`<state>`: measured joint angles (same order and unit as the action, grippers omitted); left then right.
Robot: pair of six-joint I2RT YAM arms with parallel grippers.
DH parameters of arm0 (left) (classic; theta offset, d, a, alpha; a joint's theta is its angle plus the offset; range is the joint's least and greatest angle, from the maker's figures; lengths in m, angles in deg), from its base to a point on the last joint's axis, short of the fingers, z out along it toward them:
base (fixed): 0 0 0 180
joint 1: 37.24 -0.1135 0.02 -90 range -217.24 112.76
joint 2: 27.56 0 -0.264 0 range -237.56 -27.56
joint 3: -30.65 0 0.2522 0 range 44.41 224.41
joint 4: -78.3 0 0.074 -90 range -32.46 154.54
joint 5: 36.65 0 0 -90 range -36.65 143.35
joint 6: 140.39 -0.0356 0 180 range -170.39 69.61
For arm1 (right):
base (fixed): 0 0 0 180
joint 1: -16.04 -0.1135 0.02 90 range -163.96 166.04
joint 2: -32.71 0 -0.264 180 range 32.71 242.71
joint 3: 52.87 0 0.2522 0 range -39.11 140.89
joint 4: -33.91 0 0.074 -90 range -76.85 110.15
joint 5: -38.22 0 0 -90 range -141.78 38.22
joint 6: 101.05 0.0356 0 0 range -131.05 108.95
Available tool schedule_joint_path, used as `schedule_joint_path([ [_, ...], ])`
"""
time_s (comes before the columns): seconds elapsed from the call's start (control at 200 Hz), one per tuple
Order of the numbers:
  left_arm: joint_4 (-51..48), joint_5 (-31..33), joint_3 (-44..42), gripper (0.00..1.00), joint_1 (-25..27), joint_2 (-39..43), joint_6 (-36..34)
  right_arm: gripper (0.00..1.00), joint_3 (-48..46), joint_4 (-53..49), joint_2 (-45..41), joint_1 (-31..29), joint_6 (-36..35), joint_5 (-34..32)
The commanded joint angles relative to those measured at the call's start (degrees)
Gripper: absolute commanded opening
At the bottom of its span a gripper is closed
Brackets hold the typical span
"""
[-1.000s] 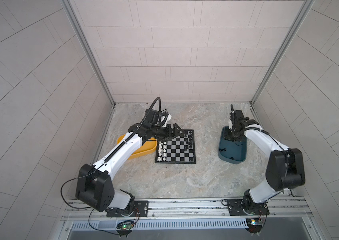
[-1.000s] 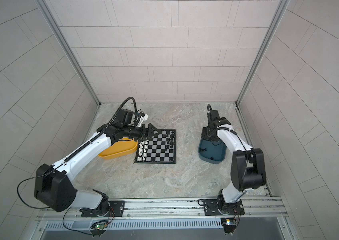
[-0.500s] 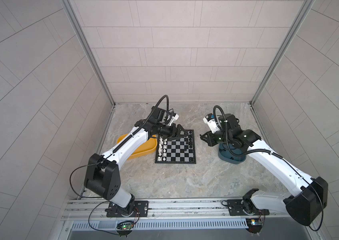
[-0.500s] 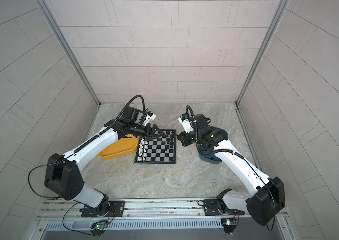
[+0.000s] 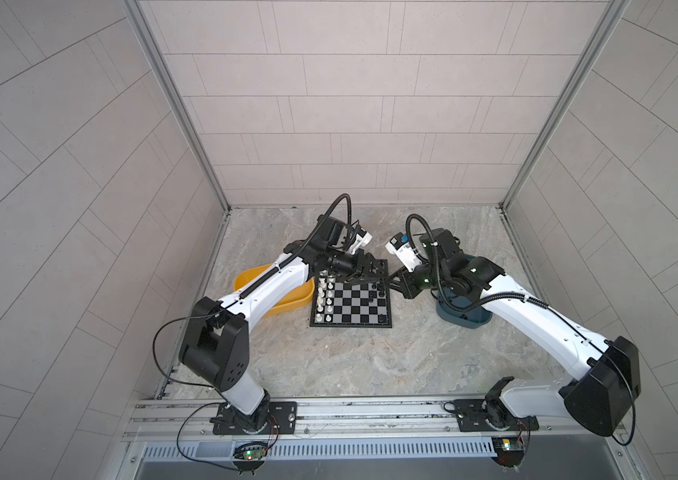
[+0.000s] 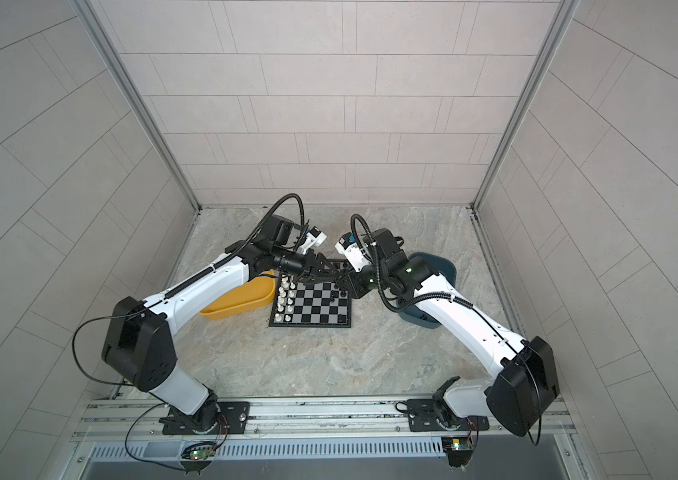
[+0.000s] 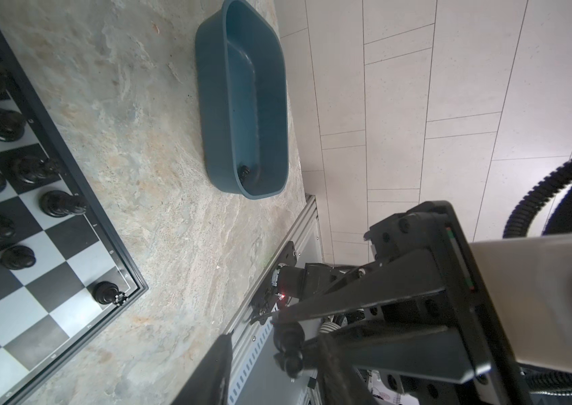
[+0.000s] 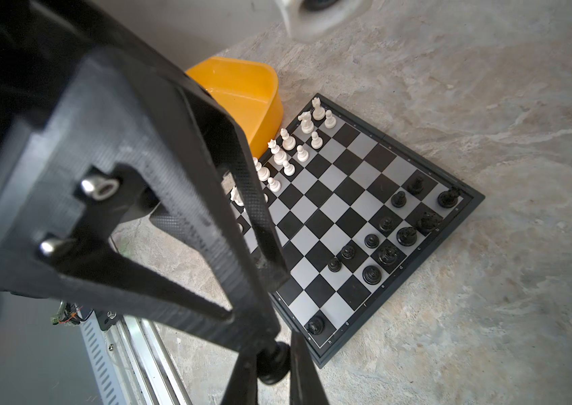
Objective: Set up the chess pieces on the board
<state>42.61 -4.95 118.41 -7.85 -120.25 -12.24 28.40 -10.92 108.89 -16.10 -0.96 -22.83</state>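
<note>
Black chess piece (image 8: 274,368) hangs clenched in right gripper (image 8: 272,354) near board's (image 5: 350,325) 2 o'clock corner. Left gripper (image 5: 372,274) half-spread around it, not touching. Risk: right releases before left bites, so piece drops and topples placed black pieces (image 8: 388,254).

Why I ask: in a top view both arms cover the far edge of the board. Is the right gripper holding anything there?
Observer: Yes. In the right wrist view, the right gripper is shut on a black chess piece, pinched between its two fingertips above the table.
Operator: The arm also covers the teal tray for me. Are any pieces in it?
Observer: The left wrist view shows what looks like a single black piece lying at one end of the teal tray. The rest of the floor that shows is bare, though the near wall hides a strip of it.
</note>
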Motion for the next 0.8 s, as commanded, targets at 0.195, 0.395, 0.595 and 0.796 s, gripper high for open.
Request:
schedule_joint_path([
  [0.195,4.7,-2.8,-1.5,0.31,0.5,-0.6,5.0,0.00,0.0,0.9,-1.6,-0.2,-1.3,0.1],
  [0.395,5.5,-2.8,-2.6,0.24,0.6,-0.3,6.2,0.00,0.2,0.8,-1.4,0.0,-1.1,-0.1],
  [0.595,5.8,-3.2,-3.0,0.17,0.7,-0.4,6.8,0.00,0.3,0.7,-1.0,0.1,-0.9,-0.2],
  [0.796,7.8,-3.6,-4.1,0.07,0.8,-0.2,8.7,0.00,0.6,0.6,-0.8,0.2,-0.6,0.4],
])
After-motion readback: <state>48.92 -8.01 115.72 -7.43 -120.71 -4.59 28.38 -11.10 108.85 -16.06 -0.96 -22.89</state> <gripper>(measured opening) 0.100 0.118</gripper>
